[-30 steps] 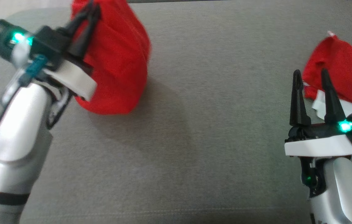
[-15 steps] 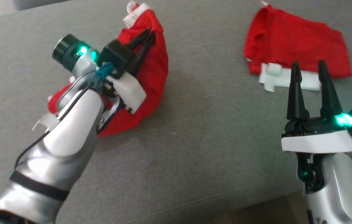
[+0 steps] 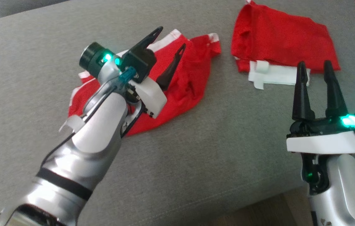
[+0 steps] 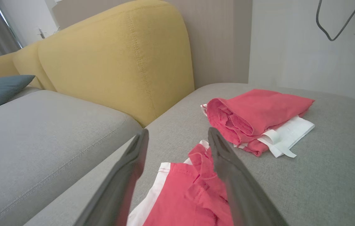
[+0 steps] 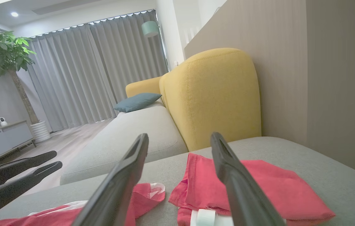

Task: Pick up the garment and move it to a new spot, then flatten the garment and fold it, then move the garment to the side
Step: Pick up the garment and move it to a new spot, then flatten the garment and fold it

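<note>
Nearest, at the front edge of the grey sofa seat [image 3: 212, 150], the right claw [image 3: 314, 62] stands released, its two dark fingers spread and pointing up the head view with nothing between them. To its left the left arm reaches diagonally forward. The left claw [image 3: 171, 37] is likewise released, fingers splayed wide over the garment [image 3: 190, 84]. It grips nothing, and whether its tips touch the cloth cannot be told. The garment, red with white trim, lies crumpled and loosely spread on the seat under and beside that arm, left of centre. Just beyond the right claw, and apart from the garment, lies a folded red cloth [image 3: 277, 37] with a white piece [image 3: 277, 75] showing from under its near edge. In the left wrist view a yellow backrest [image 4: 117, 62] rises behind the seat, with a blue-grey pillow [image 4: 1, 91] on the next seat along. Farthest off, in the right wrist view, grey curtains [image 5: 86, 69] hang beside a potted plant [image 5: 4, 47].
</note>
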Available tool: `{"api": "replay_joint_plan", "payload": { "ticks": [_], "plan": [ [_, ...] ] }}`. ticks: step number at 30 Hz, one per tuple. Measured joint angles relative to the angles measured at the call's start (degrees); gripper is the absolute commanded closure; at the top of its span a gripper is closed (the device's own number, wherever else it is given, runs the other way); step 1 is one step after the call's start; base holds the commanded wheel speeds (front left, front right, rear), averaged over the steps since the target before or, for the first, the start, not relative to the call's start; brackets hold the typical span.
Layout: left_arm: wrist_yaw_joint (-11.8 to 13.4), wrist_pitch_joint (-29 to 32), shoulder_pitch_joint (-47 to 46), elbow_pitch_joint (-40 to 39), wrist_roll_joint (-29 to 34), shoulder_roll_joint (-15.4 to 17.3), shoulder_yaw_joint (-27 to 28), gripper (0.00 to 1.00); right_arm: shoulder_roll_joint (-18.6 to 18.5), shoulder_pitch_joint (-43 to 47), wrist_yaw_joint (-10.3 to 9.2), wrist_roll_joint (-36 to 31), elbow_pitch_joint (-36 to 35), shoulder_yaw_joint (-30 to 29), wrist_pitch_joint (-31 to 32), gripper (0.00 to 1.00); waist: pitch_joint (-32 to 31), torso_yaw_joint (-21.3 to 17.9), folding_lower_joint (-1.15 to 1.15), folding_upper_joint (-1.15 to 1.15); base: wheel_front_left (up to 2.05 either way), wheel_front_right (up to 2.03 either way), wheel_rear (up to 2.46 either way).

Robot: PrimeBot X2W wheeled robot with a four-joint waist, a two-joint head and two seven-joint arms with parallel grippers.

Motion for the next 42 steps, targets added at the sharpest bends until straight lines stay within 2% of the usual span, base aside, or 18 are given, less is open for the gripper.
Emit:
{"api": "replay_joint_plan", "payload": {
  "ticks": [4,12,18,22,27,34,42],
  "plan": [
    [0.97,-1.25,2.48,-0.16,-1.35,-0.31,0.88,0.00,0.01,0.13,0.00,-1.08,0.10,-0.99,0.00,0.00,-1.16,2.60,0.00,0.00,0.00,0.00,0.00],
    [5.53,-1.80,11.24,-6.13,-5.12,1.97,7.58,0.00,0.01,0.77,0.00,-3.65,1.74,-1.66,-0.26,0.00,-4.60,9.50,0.00,0.00,0.00,0.00,0.00],
    [7.99,-1.81,22.22,-14.43,-7.51,4.47,13.54,0.00,0.02,4.30,0.00,-4.54,3.88,-1.51,-0.26,0.00,-7.83,14.55,0.00,0.00,0.00,0.00,0.00],
    [9.05,-1.81,32.04,-18.67,-9.56,4.67,17.49,0.00,0.01,5.40,0.00,-4.54,5.95,-0.92,-0.26,0.00,-10.30,17.50,0.00,0.00,0.00,0.00,0.00],
    [9.03,-1.81,36.88,-22.43,-9.44,3.89,20.59,0.00,0.03,6.65,0.00,-4.54,7.46,0.19,-0.26,0.00,-11.75,19.04,0.00,0.00,0.00,0.00,0.00],
    [7.92,-1.81,38.12,-23.37,-7.80,2.60,22.03,0.00,0.03,6.70,0.00,-4.54,8.06,0.33,-0.26,0.00,-11.72,19.19,0.00,0.00,0.00,0.00,0.00],
    [4.55,-1.81,36.74,-20.62,-6.79,1.71,21.75,0.00,0.03,6.09,0.00,-4.53,7.94,0.35,-0.26,0.00,-9.40,17.89,0.00,0.00,0.00,0.00,0.00]
  ]
}}
